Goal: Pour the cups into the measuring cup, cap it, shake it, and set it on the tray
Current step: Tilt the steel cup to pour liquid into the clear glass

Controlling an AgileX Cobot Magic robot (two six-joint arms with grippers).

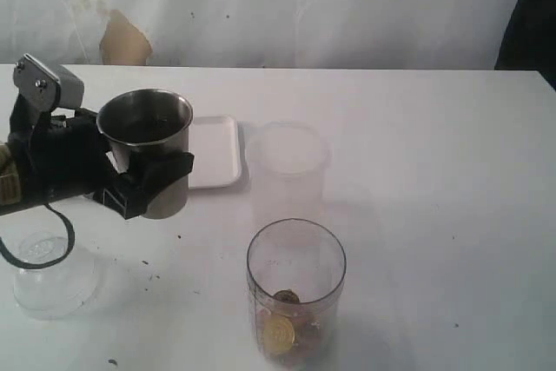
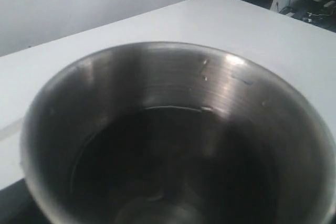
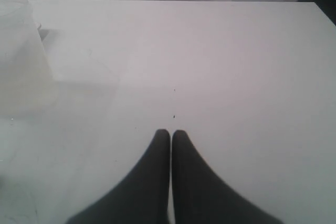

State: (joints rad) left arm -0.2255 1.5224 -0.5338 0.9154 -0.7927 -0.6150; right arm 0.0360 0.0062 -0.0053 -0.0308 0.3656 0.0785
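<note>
At the far left a clear dome lid (image 1: 48,277) rests on the table (image 1: 434,171). Just above it, the left gripper (image 1: 156,173) clamps the steel tumbler (image 1: 146,128) upright and off the table; its inside is dark, and I cannot tell what it holds. The white tray (image 1: 215,152) lies bare behind it. Next stands a frosted tumbler (image 1: 288,171), and in front of it the measuring cup (image 1: 295,288), open-topped, with a few yellowish pieces at the bottom. The right gripper (image 3: 170,136) has its fingers pressed together, holding nothing.
</note>
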